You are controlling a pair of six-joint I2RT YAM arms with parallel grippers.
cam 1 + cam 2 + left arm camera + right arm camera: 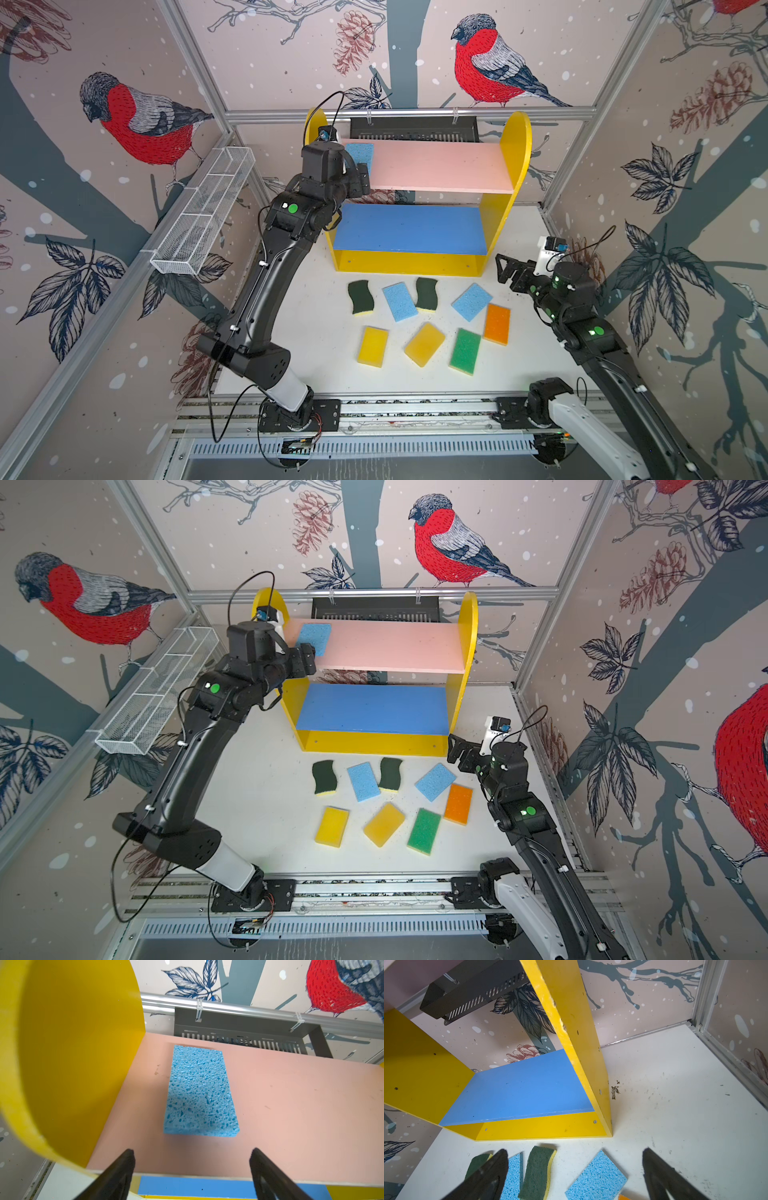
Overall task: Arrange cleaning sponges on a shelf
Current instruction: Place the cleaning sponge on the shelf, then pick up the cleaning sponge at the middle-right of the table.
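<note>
Open and empty, the left end effector point(191, 1150) needed to back straight off the pink top board point(291, 1095) without nudging the light blue sponge point(200, 1093).

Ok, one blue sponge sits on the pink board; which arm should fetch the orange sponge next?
Right. The right pincer, open, hovers well above the table near the orange sponge; the left pincer is up at the pink top board, farther away.

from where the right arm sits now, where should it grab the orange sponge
Probably straight down from above, closing across the two long sides of the orange sponge near mid-length. It lies flat on the table, so its narrow width suits the open right gripper, and mid-length avoids the light blue sponge crowding one corner.
</note>
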